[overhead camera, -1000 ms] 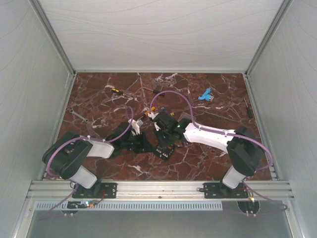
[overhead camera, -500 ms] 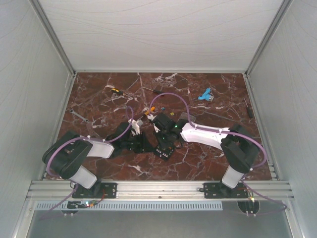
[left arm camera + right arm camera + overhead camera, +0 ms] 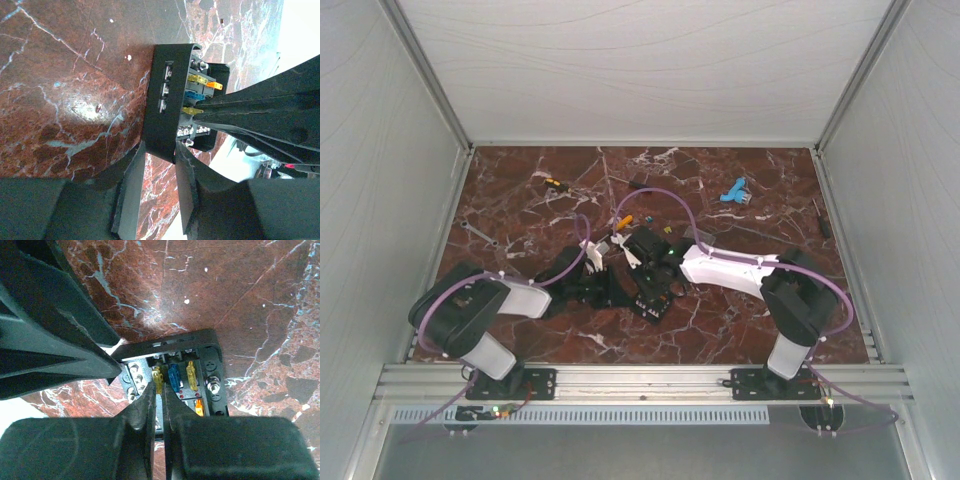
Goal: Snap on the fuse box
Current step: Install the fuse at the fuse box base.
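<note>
Fuse box (image 3: 160, 110) on counter, centre, toward near edge; no lid on it. Left gripper (image 3: 161, 150) fingers narrow, pinching box wall, judged to steady it. Right gripper (image 3: 159, 405) fingers nearly together, nothing seen between, tips over yellow fuse (image 3: 157, 381), judged for pressing

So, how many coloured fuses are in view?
4 in the fuse box: yellow fuse, blue fuse, yellow fuse in a row, orange fuse nearer the camera. More may be hidden.

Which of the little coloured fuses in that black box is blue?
The middle fuse of the row of three in the fuse box; its neighbours are yellow, and a separate orange fuse sits beside the row.
</note>
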